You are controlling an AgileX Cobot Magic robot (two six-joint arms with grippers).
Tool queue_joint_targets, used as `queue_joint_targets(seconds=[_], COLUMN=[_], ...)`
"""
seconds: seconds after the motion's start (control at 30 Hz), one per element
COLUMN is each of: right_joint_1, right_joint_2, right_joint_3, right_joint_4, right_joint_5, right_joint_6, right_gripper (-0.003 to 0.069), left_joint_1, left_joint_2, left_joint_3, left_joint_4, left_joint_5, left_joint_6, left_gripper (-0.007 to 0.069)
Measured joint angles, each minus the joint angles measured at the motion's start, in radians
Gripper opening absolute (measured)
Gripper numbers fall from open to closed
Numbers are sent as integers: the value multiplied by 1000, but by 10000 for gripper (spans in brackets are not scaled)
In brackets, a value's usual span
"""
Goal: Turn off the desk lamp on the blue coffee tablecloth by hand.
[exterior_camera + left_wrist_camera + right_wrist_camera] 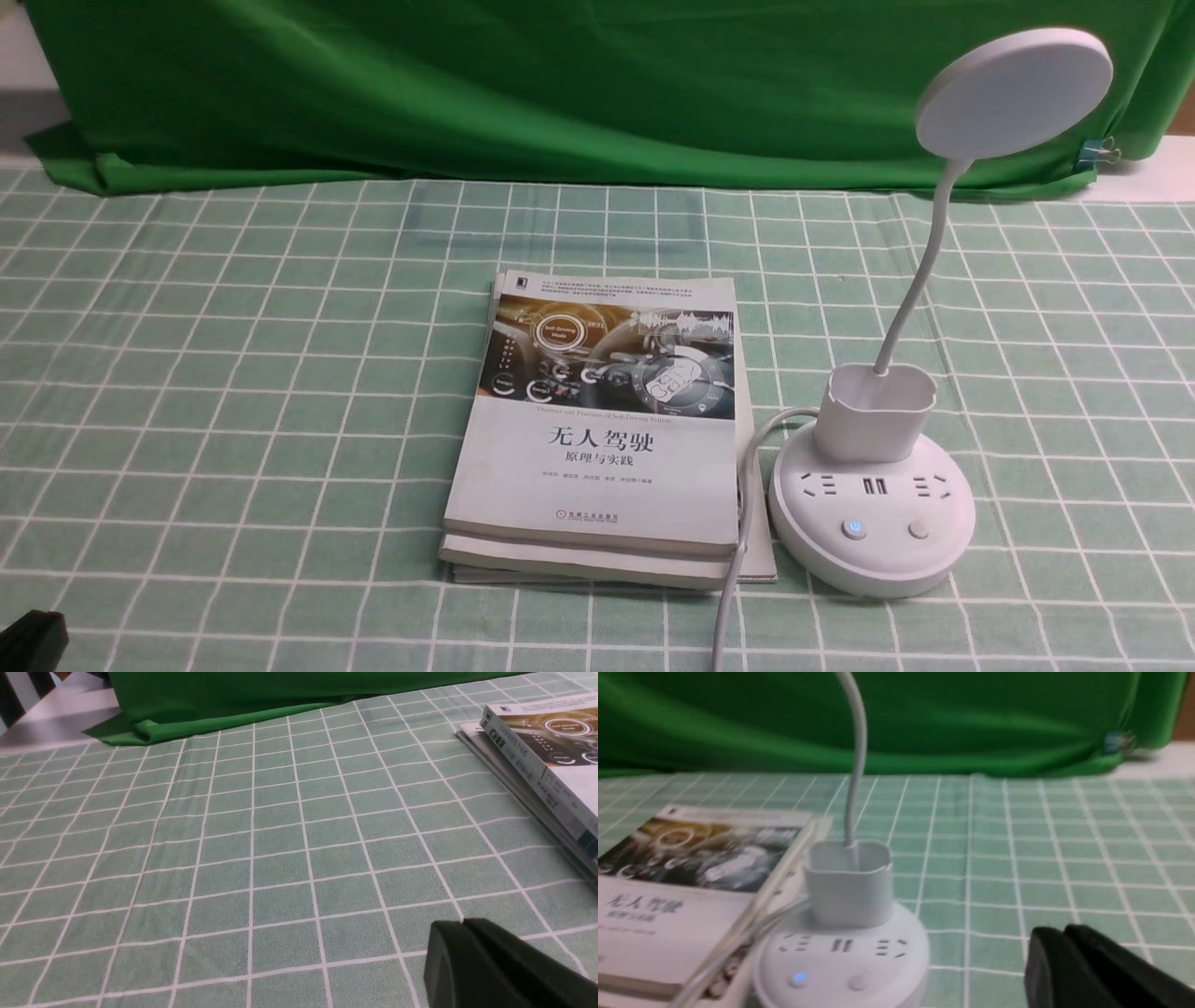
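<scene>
A white desk lamp [873, 495] stands on the blue coffee tablecloth [233, 373], at the near right of the table. Its round base faces the robot, so its two buttons sit on the near edge within easy reach; the left button [853, 528] glows blue. The disc head [1013, 91] rises on a thin neck, looking unlit. A stack of books [597, 439] lies just left of the base, the lamp's cord running between them. The right gripper [1064, 947], pinched closed and holding nothing, hovers near the base's right side, likely poised to press. The left gripper [462, 938], also closed and empty, rests at the near left.
</scene>
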Motion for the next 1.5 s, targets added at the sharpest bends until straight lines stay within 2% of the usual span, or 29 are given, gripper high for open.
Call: queue_joint_targets(seconds=[0.3, 0.53, 0.9, 1.5], right_joint_1=[-17, -17, -17, -17], right_joint_2=[-150, -151, -151, -151], right_joint_3=[44, 44, 44, 44], right_joint_4=[-2, -5, -5, -5], right_joint_5=[4, 98, 107, 107], right_joint_6=[-36, -33, -33, -32], right_gripper=[36, 41, 48, 107], left_joint_1=[0, 0, 0, 0], left_joint_2=[0, 0, 0, 0], left_joint_3=[0, 0, 0, 0], left_joint_4=[0, 0, 0, 0], left_joint_5=[0, 0, 0, 0], left_joint_6=[0, 0, 0, 0], left_gripper=[0, 0, 0, 0])
